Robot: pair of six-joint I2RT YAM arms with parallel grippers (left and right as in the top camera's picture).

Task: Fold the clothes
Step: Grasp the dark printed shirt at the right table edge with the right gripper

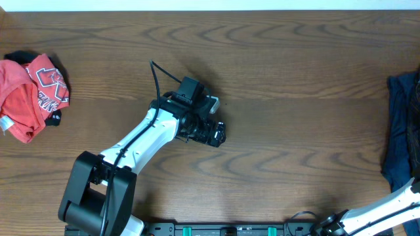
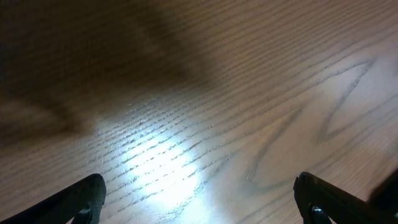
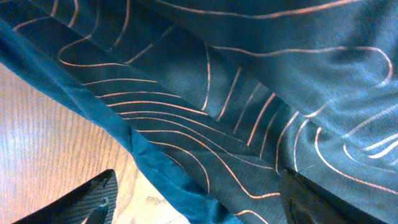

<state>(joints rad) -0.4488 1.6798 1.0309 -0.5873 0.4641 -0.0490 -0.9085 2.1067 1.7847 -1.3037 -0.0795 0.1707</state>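
The dark jersey (image 1: pixel 401 131) with thin orange contour lines lies bunched at the table's right edge, partly out of the overhead view. In the right wrist view the jersey (image 3: pixel 236 93) fills most of the frame. My right gripper (image 3: pixel 205 202) is open, and the jersey's folded hem lies between its fingers, over the wood. My left gripper (image 1: pixel 214 132) is near the table's middle, far from the jersey. In the left wrist view it (image 2: pixel 199 202) is open and empty over bare wood.
A crumpled red garment (image 1: pixel 29 92) with white lettering lies at the table's far left. The wooden table (image 1: pixel 282 65) spans the view. The right arm's white link (image 1: pixel 384 208) comes in at the bottom right corner.
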